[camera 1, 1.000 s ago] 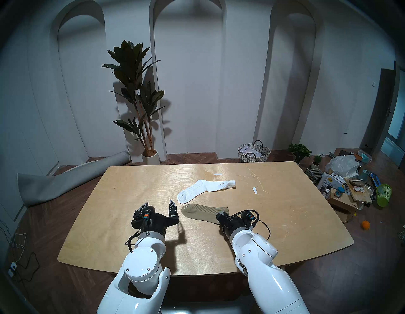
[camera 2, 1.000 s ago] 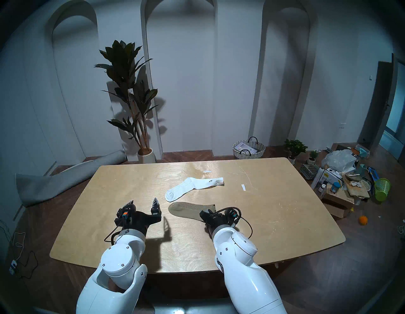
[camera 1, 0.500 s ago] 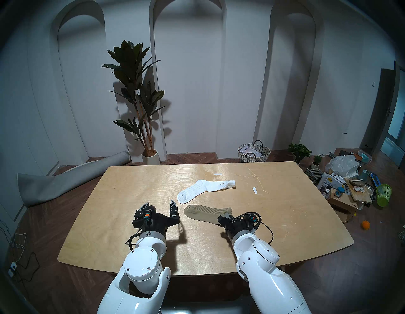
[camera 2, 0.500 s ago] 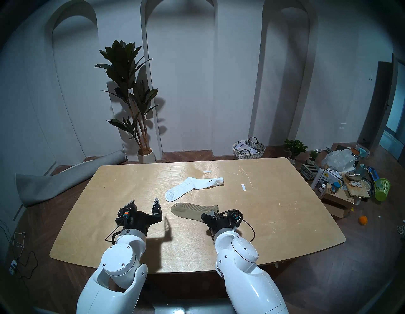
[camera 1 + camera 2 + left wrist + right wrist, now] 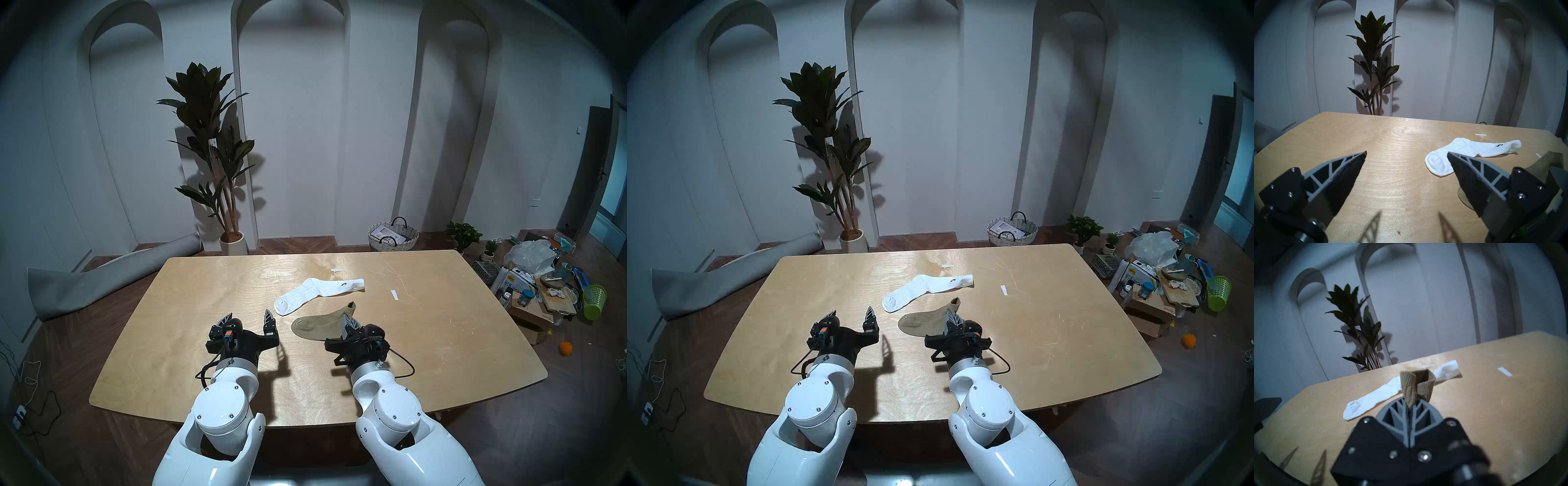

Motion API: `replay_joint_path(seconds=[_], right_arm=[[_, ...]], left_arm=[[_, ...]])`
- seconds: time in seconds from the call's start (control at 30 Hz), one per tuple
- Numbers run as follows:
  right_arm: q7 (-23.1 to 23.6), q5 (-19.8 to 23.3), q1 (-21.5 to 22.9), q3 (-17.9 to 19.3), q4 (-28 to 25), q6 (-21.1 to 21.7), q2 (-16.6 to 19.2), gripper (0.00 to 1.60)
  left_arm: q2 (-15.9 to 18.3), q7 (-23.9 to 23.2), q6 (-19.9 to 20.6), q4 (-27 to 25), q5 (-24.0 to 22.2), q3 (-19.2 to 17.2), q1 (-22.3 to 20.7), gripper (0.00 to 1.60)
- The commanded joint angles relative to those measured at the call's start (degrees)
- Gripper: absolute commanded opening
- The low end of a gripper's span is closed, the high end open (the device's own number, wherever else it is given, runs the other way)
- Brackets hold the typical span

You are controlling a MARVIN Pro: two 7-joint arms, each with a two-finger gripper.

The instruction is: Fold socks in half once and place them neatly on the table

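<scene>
Two pincers are in play, and only one is at work. The right pincer (image 5: 1411, 405) is clenched on the cuff end of the olive-khaki sock (image 5: 320, 324), its fingers pressed together with the ribbed fabric standing up between them. A second ago that sock lay flat along the surface (image 5: 169, 339) with the cuff under the wrist; since then the wrist has rolled over and risen, and the cuff (image 5: 351, 307) now points up and away from the robot while the toe half still rests on the wood. The sock has also slid a little to the robot's right as it was pulled.

That lift looks like the opening of the fold: the free end is off the surface and, in my judgement, needs to be carried over toward the toe and laid down on it. Nothing is folded yet.

The left pincer (image 5: 249, 317) hovers spread wide and empty just to the left of the khaki toe, barely shifted over the last second. It may be placed to pin the toe during the fold, though that is only a guess.

Beyond the khaki sock lies the white sock (image 5: 317, 293), flat and unfolded, its toe near the khaki toe but apart from it, its small dark logo (image 5: 344, 284) toward the cuff. It has not moved. Farther out, two small white paper strips (image 5: 393, 294) rest on the wood.
</scene>
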Motion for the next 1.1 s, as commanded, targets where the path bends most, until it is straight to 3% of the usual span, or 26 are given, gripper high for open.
replay_joint_path(seconds=[0.0, 0.33, 0.57, 0.6, 0.63, 0.83, 1.0, 1.07], right_arm=[[-3.57, -12.96, 3.91, -4.04, 3.31, -5.03, 0.07, 0.0], [-8.94, -21.56, 8.92, -8.35, 9.51, -7.31, -1.64, 0.0], [-10.71, -25.49, 11.98, -12.98, 11.28, -4.52, -0.81, 0.0], [-11.03, -26.01, 12.31, -13.61, 11.64, -3.9, -0.99, 0.06], [-11.73, -26.03, 12.8, -14.35, 11.97, -3.57, -0.9, 0.0], [-14.48, -29.77, 15.32, -18.07, 14.81, -0.07, -1.08, 0.0], [-16.52, -35.91, 16.82, -20.67, 16.3, 3.68, -0.98, 0.0], [-17.33, -36.51, 17.44, -21.53, 17.0, 4.11, -1.06, 0.0]], left_arm=[[-0.65, 0.55, -1.15, -1.2, -0.61, -0.94, 0.33, 1.6], [-0.92, 1.07, -2.27, -1.51, -1.46, -1.78, 1.05, 1.6], [-1.16, 1.51, -3.42, -1.7, -2.2, -2.33, 1.62, 1.6], [-1.19, 1.61, -3.68, -1.79, -2.37, -2.54, 1.89, 1.6], [-1.15, 1.67, -3.91, -1.84, -2.43, -2.67, 2.1, 1.6], [-1.26, 1.88, -5.21, -2.33, -3.53, -3.95, 3.41, 1.6], [-1.34, 2.06, -6.12, -2.64, -4.22, -4.72, 4.23, 1.6], [-1.28, 1.99, -6.45, -2.77, -4.44, -4.88, 4.52, 1.6]])
